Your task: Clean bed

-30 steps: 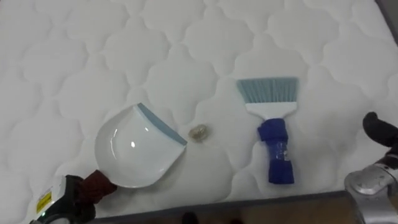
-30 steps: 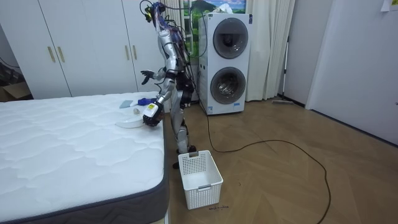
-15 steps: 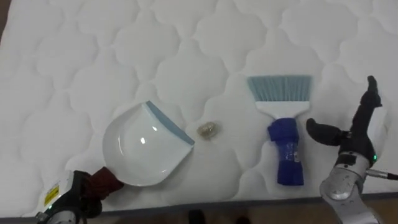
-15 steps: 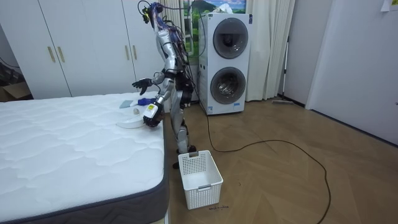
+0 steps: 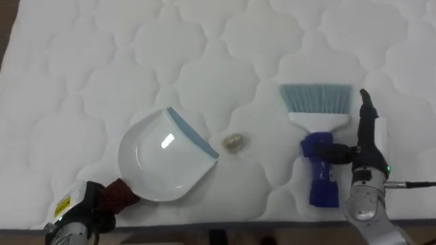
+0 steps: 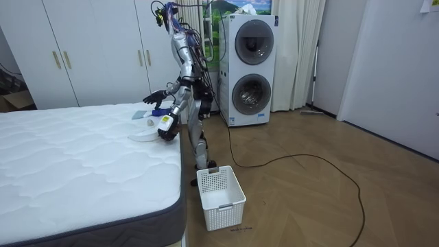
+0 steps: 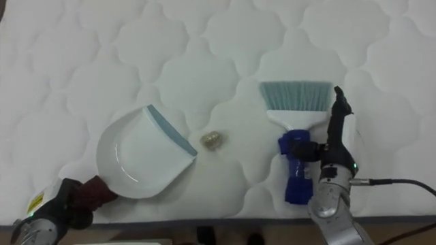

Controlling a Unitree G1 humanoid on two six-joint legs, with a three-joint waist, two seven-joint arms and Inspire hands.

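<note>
Bed [image 5: 204, 54] first: how does it look on your screens?

White quilted mattress. I see one small beige scrap [image 5: 235, 141] lying on it, close to the near edge.

What sits around that scrap?

On its left is a white dustpan [image 5: 160, 163] with a grey-blue lip. The lip is turned toward the scrap and just beside it, not touching. My left hand [image 5: 87, 212] is clenched round the pan's dark red handle at the lower left. On the scrap's right, apart from it, lies a brush [image 5: 315, 124]. Its pale blue bristles point away from me, then comes a white neck, and the blue handle points toward the edge.

And your right hand?

My right hand [image 5: 366, 155] is released. The fingers are straight and point up the bed along the brush's right side, and the thumb reaches across the blue handle. I cannot tell whether the thumb touches it. From the pan's lip to the scrap the way is bare mattress.

How much room do you have?

Wide bare mattress beyond the three things. Toward me the edge is close, with the end of the brush handle near it. In the room view I stand at the bed's side by its far corner. A white basket [image 6: 221, 195] sits on the wooden floor [image 6: 309, 199] near the bed's near corner, a washer stack [image 6: 248, 68] stands to the room view's right of me, and a white wardrobe [image 6: 89, 55] stands past the bed
</note>
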